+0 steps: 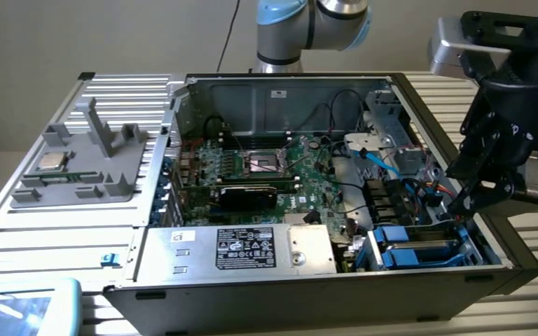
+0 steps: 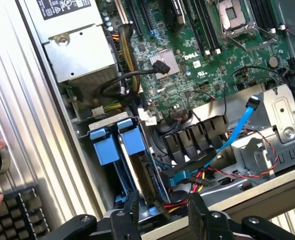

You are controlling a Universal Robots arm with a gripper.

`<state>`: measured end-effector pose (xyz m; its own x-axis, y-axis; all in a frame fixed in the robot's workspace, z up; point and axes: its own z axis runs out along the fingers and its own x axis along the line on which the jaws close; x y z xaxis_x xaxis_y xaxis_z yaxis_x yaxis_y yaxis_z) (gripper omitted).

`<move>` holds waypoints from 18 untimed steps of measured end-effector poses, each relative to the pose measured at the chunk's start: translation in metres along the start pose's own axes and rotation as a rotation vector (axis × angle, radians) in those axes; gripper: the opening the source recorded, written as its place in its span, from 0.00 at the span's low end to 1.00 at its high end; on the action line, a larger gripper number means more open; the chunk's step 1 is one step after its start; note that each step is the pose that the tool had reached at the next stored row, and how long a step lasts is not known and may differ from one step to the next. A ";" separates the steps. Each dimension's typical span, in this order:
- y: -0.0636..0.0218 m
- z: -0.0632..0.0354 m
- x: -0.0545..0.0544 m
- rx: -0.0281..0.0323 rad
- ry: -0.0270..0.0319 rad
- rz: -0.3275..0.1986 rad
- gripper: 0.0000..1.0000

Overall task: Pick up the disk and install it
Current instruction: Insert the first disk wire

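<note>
Inside the open computer case (image 1: 297,290), at the near corner on the exterior view's right, the disk (image 2: 133,140) is seated on edge beside a second blue-bracketed drive (image 2: 105,147). The pincer (image 2: 162,216) is held apart and empty, close over the disk, with the case wall and loose cables (image 2: 212,172) alongside.

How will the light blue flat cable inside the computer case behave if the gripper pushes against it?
The light blue cable probably bends easily, since it runs in a loose curve. It looks thin and flat, so it is likely light. Its upper connector seems unplugged, so it may swing aside rather than resist.
</note>
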<state>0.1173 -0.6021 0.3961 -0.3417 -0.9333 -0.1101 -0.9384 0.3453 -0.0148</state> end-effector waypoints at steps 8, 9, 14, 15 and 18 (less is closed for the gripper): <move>-0.0011 0.0007 0.000 -0.0148 -0.0028 -0.131 0.52; -0.0012 0.0008 0.000 -0.0168 -0.0030 -0.149 0.52; -0.0012 0.0010 0.000 -0.0284 -0.0120 -0.235 0.52; -0.0011 0.0011 0.000 -0.0305 -0.0151 -0.247 0.52; -0.0012 0.0014 0.000 -0.0388 -0.0292 -0.273 0.52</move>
<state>0.1185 -0.6021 0.3948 -0.0751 -0.9879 -0.1359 -0.9970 0.0772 -0.0098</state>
